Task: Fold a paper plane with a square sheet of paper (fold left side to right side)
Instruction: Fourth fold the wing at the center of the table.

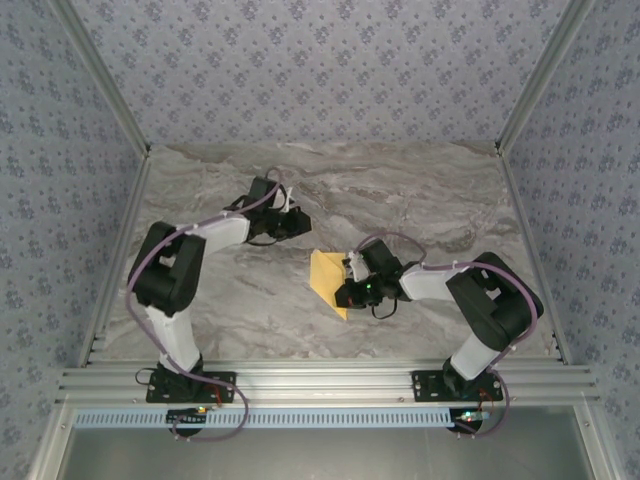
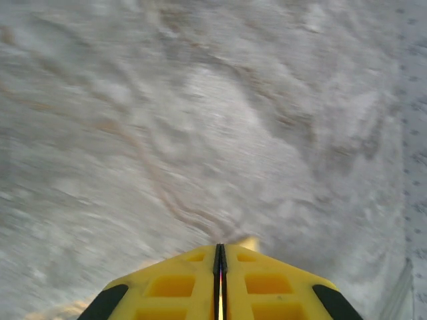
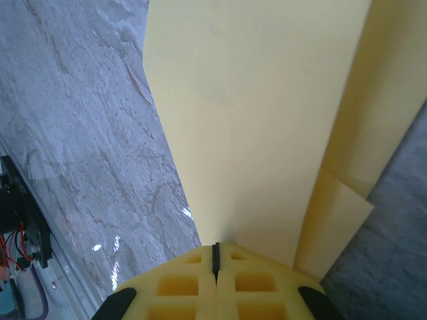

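Top view, near to far. Along the bottom of the frame runs the aluminium rail (image 1: 320,382) that carries two arm bases, the left arm (image 1: 170,270) at lower left and the right arm (image 1: 490,300) at lower right. Beyond it lies the marble tabletop (image 1: 400,200), bounded by slanting metal posts on either side and by the patterned wall (image 1: 320,70) at the top. The far half of the tabletop is open, as is the strip between the two bases.

Count: two arms, two hands, one paper sheet (image 1: 328,275).

The paper sheet lies flat at centre frame, just left of the right hand (image 1: 350,290). It is a narrowed, creased shape. Its long axis runs from the upper edge down toward lower right, tapering to a point at the lower end.

Right wrist view: the right hand (image 3: 215,257) has its fingers pressed together at the near edge of the paper sheet (image 3: 253,100). Whether paper is pinched between them cannot be told. Two overlapping layers show, with a flap corner at right.

The left hand (image 1: 298,222) hangs above bare tabletop, upper left of the paper sheet and apart from it. In the blurred left wrist view the left hand (image 2: 219,257) is closed to a thin slit.
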`<state>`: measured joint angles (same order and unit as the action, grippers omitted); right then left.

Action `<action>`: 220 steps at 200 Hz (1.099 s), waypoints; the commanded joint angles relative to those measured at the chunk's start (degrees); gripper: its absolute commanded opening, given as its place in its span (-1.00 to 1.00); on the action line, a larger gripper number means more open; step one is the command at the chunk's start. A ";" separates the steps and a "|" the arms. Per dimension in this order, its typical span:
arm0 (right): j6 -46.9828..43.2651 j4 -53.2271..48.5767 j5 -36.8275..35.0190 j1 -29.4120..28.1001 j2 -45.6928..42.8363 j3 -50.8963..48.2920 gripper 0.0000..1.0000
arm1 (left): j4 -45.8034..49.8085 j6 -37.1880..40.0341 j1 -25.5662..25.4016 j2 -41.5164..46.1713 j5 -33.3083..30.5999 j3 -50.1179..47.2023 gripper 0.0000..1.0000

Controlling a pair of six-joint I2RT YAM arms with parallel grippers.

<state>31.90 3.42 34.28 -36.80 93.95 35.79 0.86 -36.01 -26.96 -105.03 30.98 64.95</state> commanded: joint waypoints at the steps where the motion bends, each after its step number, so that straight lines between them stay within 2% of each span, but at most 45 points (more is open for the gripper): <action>1: -0.96 -11.62 -5.94 -0.49 2.58 -2.92 -1.00 | -2.24 -0.34 -5.54 3.28 0.63 -4.33 -0.78; 32: -0.97 -11.43 -5.78 -0.55 2.17 -2.93 -1.00 | -6.14 -2.96 -10.85 -0.09 -0.22 -6.28 -0.78; 67: -1.05 -10.83 -4.78 -0.56 1.31 -2.92 -1.00 | -9.47 -5.23 -12.97 -5.56 0.31 -5.50 -0.79; 142: -2.34 -10.56 -1.33 -1.89 -2.08 -3.80 -1.00 | -7.10 -5.65 -12.84 -10.29 -5.95 -7.36 -0.82; 220: -2.97 -12.59 -1.03 -2.68 -3.99 -5.96 -1.00 | -6.85 -5.63 -11.11 -10.98 -7.33 -8.79 -0.85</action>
<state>30.13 1.72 33.41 -38.15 89.95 32.88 -8.88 -42.74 -39.42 -112.62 29.61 58.26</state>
